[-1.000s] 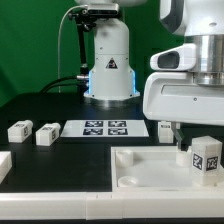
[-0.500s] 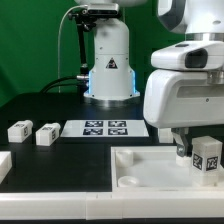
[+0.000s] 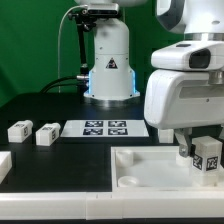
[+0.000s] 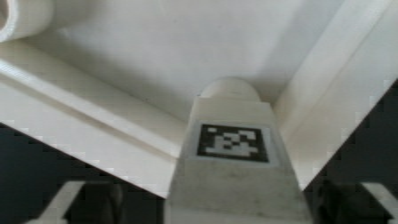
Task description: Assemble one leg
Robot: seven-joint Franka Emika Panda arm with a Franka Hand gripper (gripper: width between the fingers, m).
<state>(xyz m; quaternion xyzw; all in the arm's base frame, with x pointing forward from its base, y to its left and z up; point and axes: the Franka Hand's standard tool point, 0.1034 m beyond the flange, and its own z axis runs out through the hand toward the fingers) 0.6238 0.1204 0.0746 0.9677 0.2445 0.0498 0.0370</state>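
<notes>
White plastic fills your wrist view: the leg [image 4: 228, 150], tag facing the camera, sits between the gripper [image 4: 228, 205] fingers [image 4: 89, 203], which are open around it. In the exterior view you see the leg [image 3: 206, 158] standing upright in the white tray at the right. Two loose legs [image 3: 33, 132] lie beside the marker board [image 3: 105, 128] on the black table [image 3: 40, 100].
</notes>
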